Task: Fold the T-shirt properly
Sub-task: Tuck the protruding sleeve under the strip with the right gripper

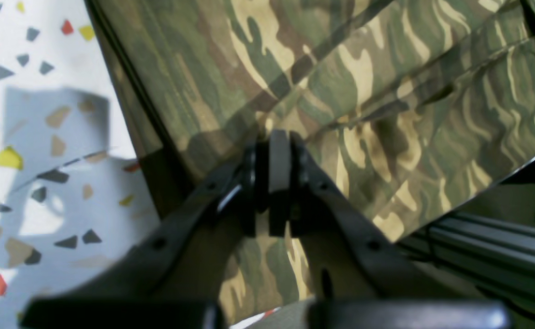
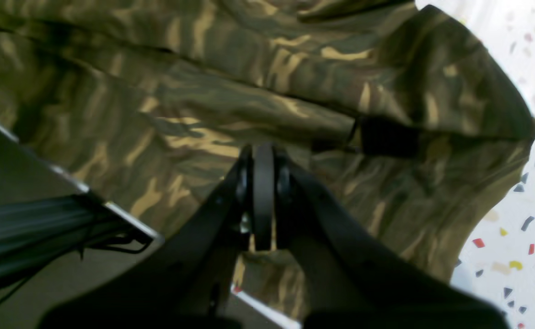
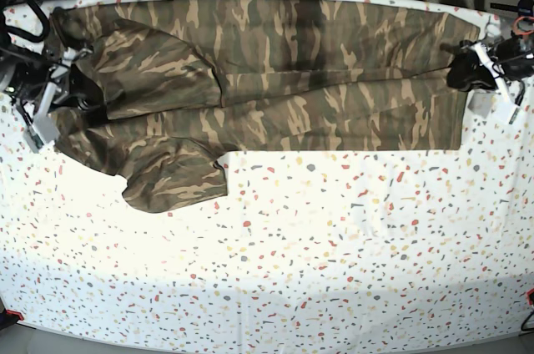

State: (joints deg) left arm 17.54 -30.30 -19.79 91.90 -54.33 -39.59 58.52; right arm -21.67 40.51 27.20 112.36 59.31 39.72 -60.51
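Pressed together on camouflage cloth, my left end effector [image 1: 279, 183] pinches the T-shirt [image 3: 275, 78] at its hem edge, and my right end effector [image 2: 263, 196] pinches it near the sleeves. Between them the shirt lies stretched in a long folded band across the far side of the speckled worktop [image 3: 334, 254].

Both wrist views soft/blurred, esp. near the lens. T-shirt [image 3: 275, 70] runs past frame edges in both wrist views; collar & label not visible anywhere. Whether cloth sits between the jaws can't be told from wrist views. Base view: left gripper [image 3: 464, 70] & right gripper [image 3: 65, 97] too small for detail; arms cut off at the sides.
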